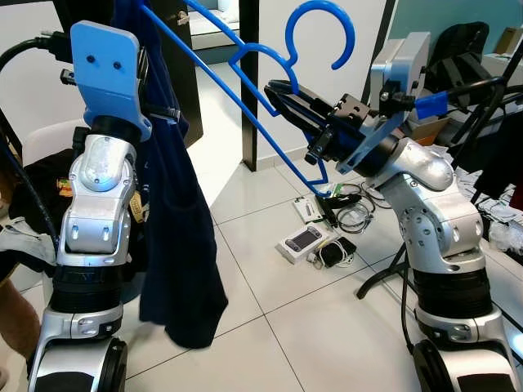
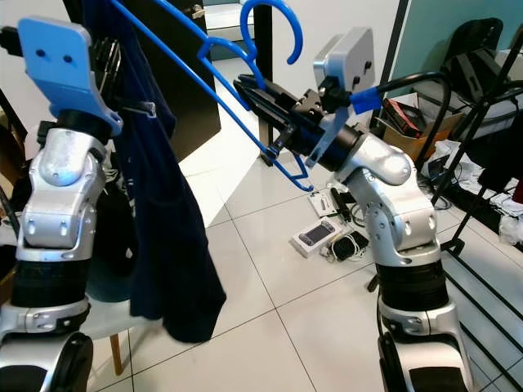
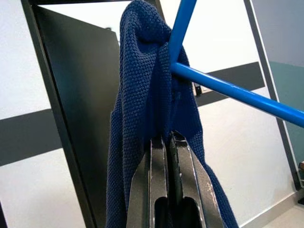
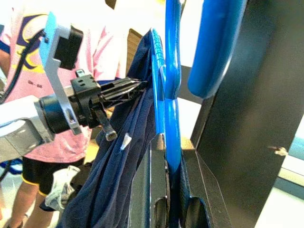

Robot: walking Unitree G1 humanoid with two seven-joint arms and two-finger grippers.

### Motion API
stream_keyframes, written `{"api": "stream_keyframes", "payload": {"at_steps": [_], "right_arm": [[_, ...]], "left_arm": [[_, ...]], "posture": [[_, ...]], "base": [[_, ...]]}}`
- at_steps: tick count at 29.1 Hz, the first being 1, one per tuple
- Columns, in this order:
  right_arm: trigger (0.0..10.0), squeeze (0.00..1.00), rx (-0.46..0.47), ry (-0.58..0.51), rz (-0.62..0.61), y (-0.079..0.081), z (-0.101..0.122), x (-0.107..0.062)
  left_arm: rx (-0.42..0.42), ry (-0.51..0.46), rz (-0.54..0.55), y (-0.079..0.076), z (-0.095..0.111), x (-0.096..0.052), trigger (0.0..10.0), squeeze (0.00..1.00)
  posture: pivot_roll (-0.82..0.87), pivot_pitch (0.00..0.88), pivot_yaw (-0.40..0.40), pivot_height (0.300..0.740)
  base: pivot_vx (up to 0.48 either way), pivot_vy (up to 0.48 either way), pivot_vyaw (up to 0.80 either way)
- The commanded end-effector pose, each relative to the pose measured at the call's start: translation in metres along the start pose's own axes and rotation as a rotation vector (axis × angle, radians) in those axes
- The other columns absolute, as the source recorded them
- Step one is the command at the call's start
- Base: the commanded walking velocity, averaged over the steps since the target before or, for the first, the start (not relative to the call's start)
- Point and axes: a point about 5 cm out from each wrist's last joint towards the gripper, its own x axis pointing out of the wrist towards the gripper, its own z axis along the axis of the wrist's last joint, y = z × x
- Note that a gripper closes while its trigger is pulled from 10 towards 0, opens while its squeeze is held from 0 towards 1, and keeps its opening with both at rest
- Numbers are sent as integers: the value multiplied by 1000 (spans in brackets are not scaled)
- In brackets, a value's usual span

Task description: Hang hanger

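Blue hanger [image 1: 245, 57] neck in R gripper [image 1: 274, 88], L gripper [image 3: 168, 142] pinching navy garment [image 1: 176, 229].

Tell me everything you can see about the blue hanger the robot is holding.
The blue hanger looks like thin plastic, with a curved open hook at the top and slim arms forming a triangle. It is held up in the air, tilted. The right gripper is shut on its neck just below the hook. A dark blue knitted garment drapes over its far end, where the left gripper pinches the cloth.
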Motion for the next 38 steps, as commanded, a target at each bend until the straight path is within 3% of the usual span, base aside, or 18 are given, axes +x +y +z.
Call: {"api": "stream_keyframes", "payload": {"at_steps": [1, 2, 3, 5, 6, 7, 13, 14, 16, 17, 31, 38], "right_arm": [[10000, 0, -21, 4, -16, 0, 1, 1], [10000, 0, -21, 4, -16, 0, 1, 1], [10000, 0, -32, 22, -35, -2, -2, 1], [10000, 0, -32, 22, -35, -2, -2, 1], [10000, 0, -35, 27, -41, -3, -3, 1], [10000, 0, -35, 22, -41, -3, -2, 2], [10000, 0, -28, 9, -36, -2, 0, 3], [10000, 0, -27, 7, -35, -2, 1, 3], [10000, 0, -27, 7, -35, -2, 1, 3], [10000, 0, -24, 5, -27, 0, 1, 3], [10000, 0, -17, -10, -3, 6, 3, 4], [10000, 0, -34, -10, -61, -3, 4, 2]], "left_arm": [[-51, -40, -40, -3, 9, 1, 3373, 0], [-51, -40, -40, -3, 9, 1, 3373, 0], [-104, -47, -97, -11, 11, 0, 3373, 0], [-104, -47, -97, -11, 11, 0, 3373, 0], [-137, -45, -150, -19, 10, -4, 10000, 0], [-150, -42, -194, -25, 10, -7, 10000, 1000], [-119, -40, -167, -27, 8, -8, 10000, 1000], [-110, -40, -148, -27, 8, -7, 10000, 878], [-110, -40, -148, -27, 8, -7, 10000, 878], [-110, -30, -136, -27, 6, -7, 10000, 0], [-42, 42, -44, -14, -7, -8, 10000, 0], [-49, 55, -88, -22, -6, -16, 10000, 0]], "posture": [[12, 0, 1, 740], [12, 0, 1, 740], [12, 0, 1, 740], [12, 0, 1, 740], [13, 2, -1, 740], [12, 2, -1, 740], [9, 2, -2, 740], [9, 2, -2, 740], [9, 2, -2, 740], [4, 0, 0, 740], [1, 0, 12, 740], [3, 0, 10, 740]], "base": [[0, 0, 0], [0, 0, 0], [0, 0, 0], [0, 0, 0], [0, 0, 0], [0, 0, 0], [0, 0, 0], [0, 0, 0], [0, 0, 0], [0, 0, 0], [0, 0, 0], [0, 0, 0]]}}
